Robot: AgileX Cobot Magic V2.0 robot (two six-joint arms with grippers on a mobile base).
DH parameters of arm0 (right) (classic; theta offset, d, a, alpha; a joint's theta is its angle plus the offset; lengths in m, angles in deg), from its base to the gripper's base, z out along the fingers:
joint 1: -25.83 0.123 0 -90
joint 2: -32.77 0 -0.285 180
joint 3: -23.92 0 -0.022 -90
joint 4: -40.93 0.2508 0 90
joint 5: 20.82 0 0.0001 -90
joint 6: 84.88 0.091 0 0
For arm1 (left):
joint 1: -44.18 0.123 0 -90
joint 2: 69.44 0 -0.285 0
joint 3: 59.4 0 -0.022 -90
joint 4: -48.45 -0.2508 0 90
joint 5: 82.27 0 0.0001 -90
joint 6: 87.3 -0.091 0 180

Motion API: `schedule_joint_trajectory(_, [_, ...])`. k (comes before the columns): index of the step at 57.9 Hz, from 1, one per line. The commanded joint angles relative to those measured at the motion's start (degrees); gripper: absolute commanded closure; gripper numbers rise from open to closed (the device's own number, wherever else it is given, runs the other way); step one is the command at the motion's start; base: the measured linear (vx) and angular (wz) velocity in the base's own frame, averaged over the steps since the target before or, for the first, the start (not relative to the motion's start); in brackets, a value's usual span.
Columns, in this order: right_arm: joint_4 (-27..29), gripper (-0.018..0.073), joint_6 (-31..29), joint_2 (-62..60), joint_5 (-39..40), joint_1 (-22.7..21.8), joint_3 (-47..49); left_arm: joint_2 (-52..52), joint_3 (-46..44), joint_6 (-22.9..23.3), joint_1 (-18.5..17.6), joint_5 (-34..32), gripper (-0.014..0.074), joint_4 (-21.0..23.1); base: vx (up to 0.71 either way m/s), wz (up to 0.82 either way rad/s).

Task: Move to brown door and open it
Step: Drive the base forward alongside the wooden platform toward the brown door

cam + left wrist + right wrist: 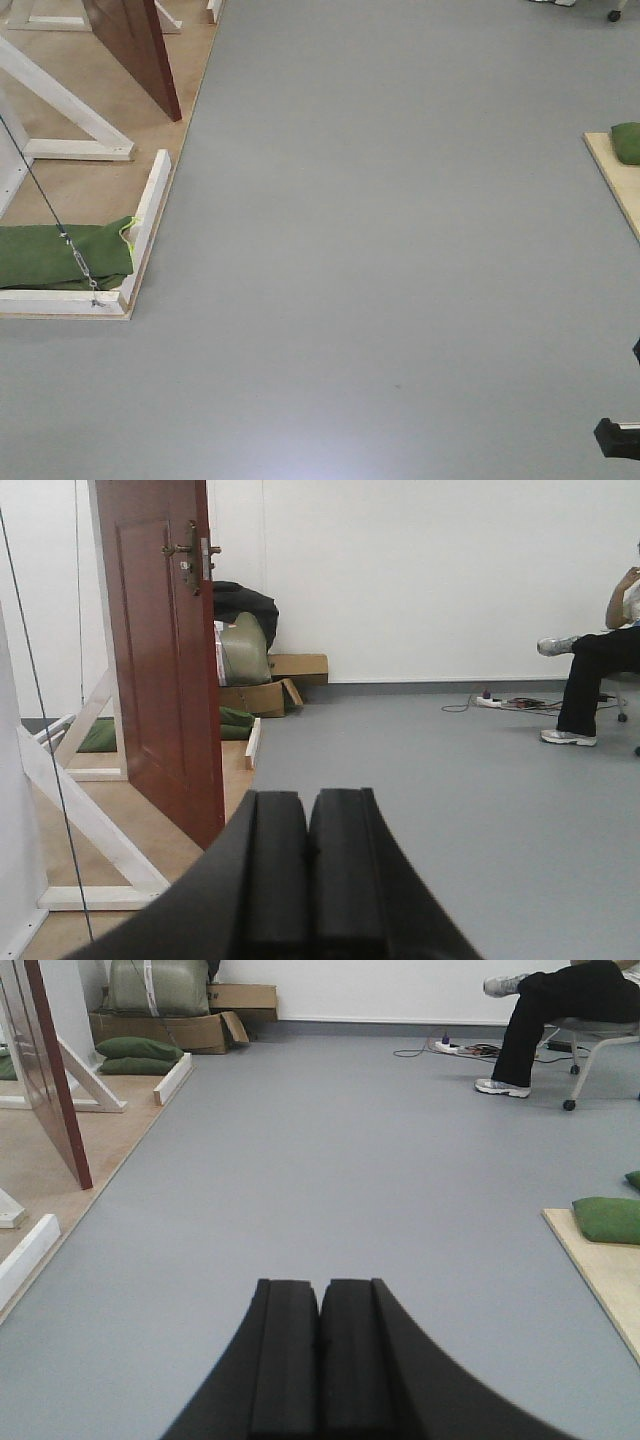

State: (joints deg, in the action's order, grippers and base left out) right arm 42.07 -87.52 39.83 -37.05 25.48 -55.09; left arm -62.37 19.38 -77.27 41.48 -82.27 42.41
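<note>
The brown door (pixel 165 670) is a glossy reddish-brown panelled door standing ajar in a white frame, ahead and left in the left wrist view. Its brass lever handle (pixel 183 552) and keyhole plate sit near its free edge. The door's lower edge shows at the top left of the front view (pixel 140 50) and at the far left of the right wrist view (pixel 45 1070). My left gripper (pixel 308 805) is shut and empty, well short of the door. My right gripper (pixel 321 1290) is shut and empty over the grey floor.
White braces (pixel 80 820) and a plywood base (pixel 90 120) hold the door frame. A thin cable (pixel 45 210) runs down to a green sandbag (pixel 60 255). Cardboard boxes (pixel 285 680) and bags stand by the wall. A seated person (pixel 595 670) is at the right. Another plywood panel (pixel 600 1260) carries a green bag.
</note>
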Motion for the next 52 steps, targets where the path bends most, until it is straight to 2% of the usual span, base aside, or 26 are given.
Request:
schedule_joint_trajectory(1, [-0.35,0.0559,-0.31,0.72,4.73,-0.10,-0.22,-0.75,-0.96,0.12,-0.01,-4.86,0.0603,0.12,0.00,0.00])
schedule_joint_trajectory(52, [-0.35,0.0559,-0.31,0.72,4.73,-0.10,-0.22,-0.75,-0.96,0.12,-0.01,-4.86,0.0603,0.12,0.07,0.00])
